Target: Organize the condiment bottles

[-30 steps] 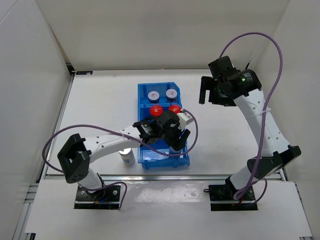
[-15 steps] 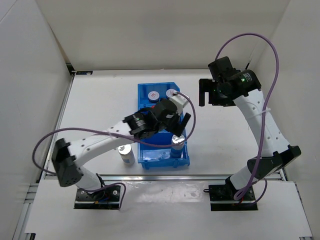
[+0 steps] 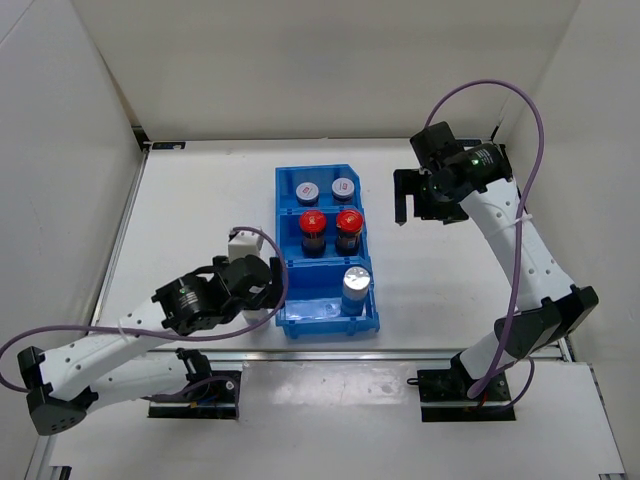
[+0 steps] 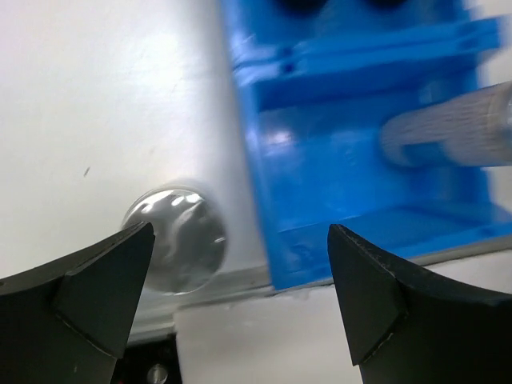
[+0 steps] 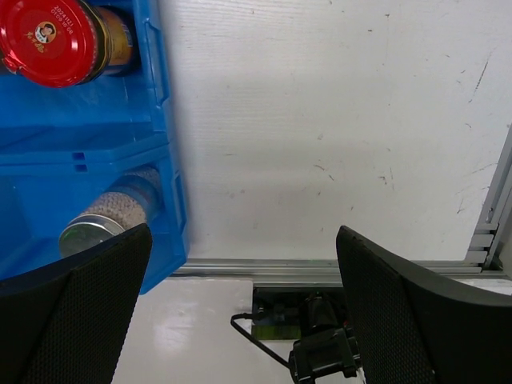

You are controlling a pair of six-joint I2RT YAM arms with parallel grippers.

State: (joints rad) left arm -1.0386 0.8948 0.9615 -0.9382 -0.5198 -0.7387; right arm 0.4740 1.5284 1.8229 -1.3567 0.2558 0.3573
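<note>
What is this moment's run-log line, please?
left gripper open by silver-capped bottle outside bin | right gripper open, empty | bin holds five bottles

Bin wall (image 4: 264, 200) just beside bottle (image 4: 174, 240); far side open.

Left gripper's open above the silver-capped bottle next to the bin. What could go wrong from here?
1. The loose silver-capped bottle stands close to the blue bin's outer wall. A finger of the left gripper could catch that wall while descending and shove the bin.
2. It also sits near the table's front rail, so a nudge might tip it over the edge.
</note>
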